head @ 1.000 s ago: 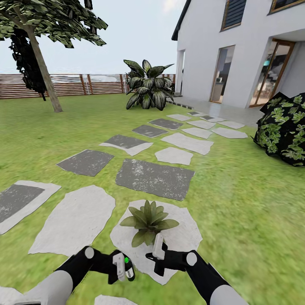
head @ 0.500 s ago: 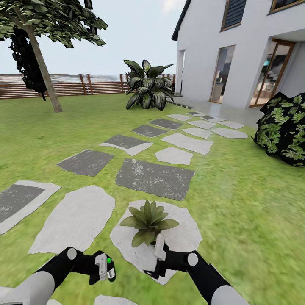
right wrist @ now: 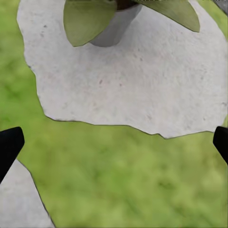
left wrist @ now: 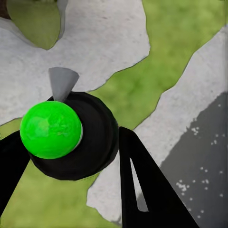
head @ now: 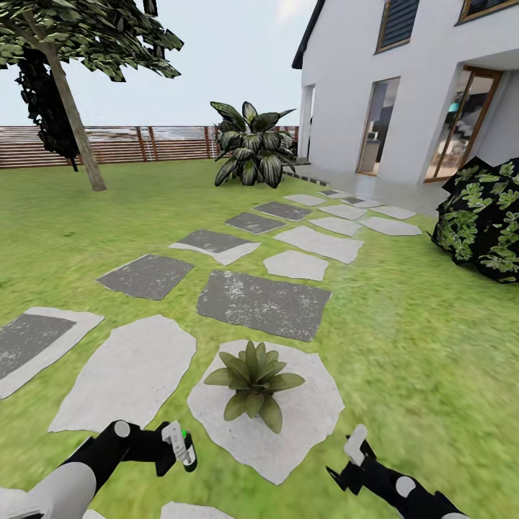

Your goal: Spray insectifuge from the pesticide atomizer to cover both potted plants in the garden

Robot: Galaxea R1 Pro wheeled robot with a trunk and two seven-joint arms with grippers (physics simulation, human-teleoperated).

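- The left end effector (head: 176, 448) is at the lower left of the head view, over the grass, and it is closed around the atomizer (head: 182, 445).
- The atomizer has a black body, a whitish label and a small green mark near its top; it stands almost upright in the grip.
- In the left wrist view the atomizer (left wrist: 71, 135) is seen from its end: a round black cap with a bright green ball and a small grey nozzle, between two black fingers (left wrist: 142, 185).
- One potted plant (head: 252, 378) is in the lower middle of the head view, a rosette of green pointed leaves on a pale stepping stone (head: 310, 414).
- The atomizer is left of this plant and near it, not touching.
- The right end effector (head: 348, 461) is at the lower right of the head view, over the grass beside the same stone; its fingers are spread wide and hold nothing.
- In the right wrist view its two black fingertips (right wrist: 10, 145) are at the opposite side edges, far apart, and the plant's grey pot (right wrist: 111, 26) with two leaves is at the top of the frame.
- Further up in the head view are more grey stones, a lawn (head: 432, 324), a wooden fence (head: 108, 144), a tree (head: 72, 108), a large leafy plant (head: 252, 148) and a white house (head: 404, 79).
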